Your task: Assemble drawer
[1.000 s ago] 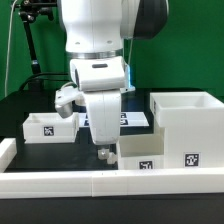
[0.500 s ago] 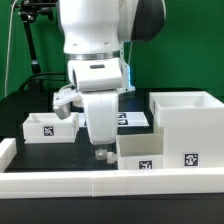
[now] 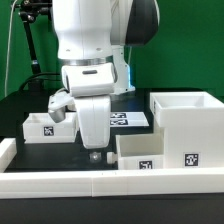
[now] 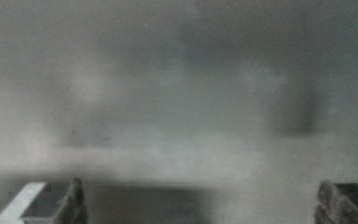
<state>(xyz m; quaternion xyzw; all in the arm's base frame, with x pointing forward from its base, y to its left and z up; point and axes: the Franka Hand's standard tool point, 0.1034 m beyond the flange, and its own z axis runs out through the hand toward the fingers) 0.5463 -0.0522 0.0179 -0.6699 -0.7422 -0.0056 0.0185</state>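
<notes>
My arm (image 3: 95, 40): white, standing upright, wrist turned straight down | my gripper (image 3: 96, 152): hanging low under the wrist | my fingers (image 4: 51, 203): spread wide apart, wrist view blurred

White arm (image 3: 90, 40) with a black joint cover (image 3: 148, 20), upper centre, before a green backdrop (image 3: 195, 50). White drawer box (image 3: 185, 118), right, and white tray (image 3: 60, 131), left, each bear black-and-white square tags. The table (image 3: 12, 112) is black.
</notes>
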